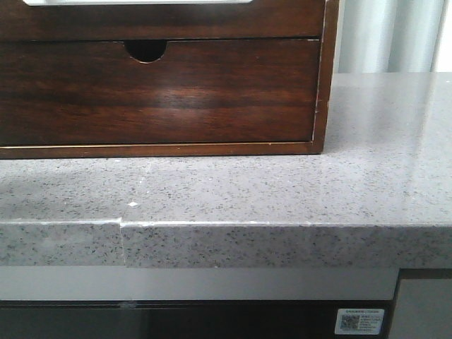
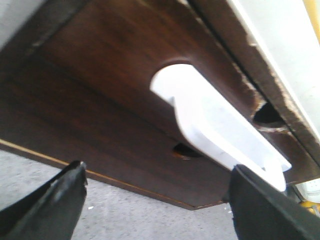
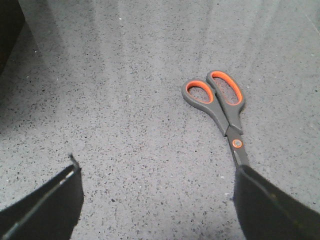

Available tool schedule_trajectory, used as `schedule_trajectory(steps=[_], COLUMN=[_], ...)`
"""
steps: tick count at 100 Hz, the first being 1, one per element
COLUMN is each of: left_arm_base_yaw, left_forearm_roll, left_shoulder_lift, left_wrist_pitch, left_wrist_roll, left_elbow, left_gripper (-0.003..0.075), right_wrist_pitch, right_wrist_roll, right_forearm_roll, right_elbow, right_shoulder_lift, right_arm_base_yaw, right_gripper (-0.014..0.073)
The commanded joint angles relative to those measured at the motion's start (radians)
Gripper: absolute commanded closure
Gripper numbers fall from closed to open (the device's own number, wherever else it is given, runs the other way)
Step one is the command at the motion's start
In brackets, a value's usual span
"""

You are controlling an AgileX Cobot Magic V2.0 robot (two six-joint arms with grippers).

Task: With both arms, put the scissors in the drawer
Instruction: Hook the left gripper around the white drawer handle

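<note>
The drawer point(image 1: 162, 22) is the upper dark brown front of the wooden cabinet, with a white round-cornered area point(image 1: 138, 2) at its top edge. It also shows in the left wrist view point(image 2: 110, 60), where the white area point(image 2: 210, 120) is close ahead. My left gripper point(image 2: 157, 210) is open and empty just in front of the cabinet, above the counter. The grey scissors point(image 3: 222, 107) with orange-lined handles lie closed on the counter. My right gripper point(image 3: 157, 200) is open and empty over them; one finger point(image 3: 270, 205) covers the blade tip. Neither gripper shows in the front view.
Below the drawer sits another front point(image 1: 155, 92) with a half-round finger notch point(image 1: 145, 49). The cabinet stands on a speckled grey stone counter point(image 1: 282, 191) whose front edge point(image 1: 282, 244) runs across the front view. A pale curtain point(image 1: 388, 35) hangs at the back right.
</note>
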Motion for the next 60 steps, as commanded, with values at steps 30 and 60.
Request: schedule_trajectory(steps=[30,60], left_arm_base_yaw=[-0.019,0.068], left_forearm_roll=[-0.063,-0.053], left_shoulder_lift=[0.024,-0.025], left_wrist_pitch=[-0.059,0.119], left_wrist_roll=[0.003,0.003], left_elbow=[-0.111,-0.111], left_gripper=[0.0177,0.0177], right_wrist_pitch=[-0.062,-0.058], right_wrist_roll=[-0.001,-0.001], right_forearm_roll=[-0.004,-0.004], right_elbow=[-0.040,-0.040], right_shoulder_lift=[0.002,0.004], right_arm_base_yaw=[-0.008,-0.008], right_gripper=[0.0037,0.0037])
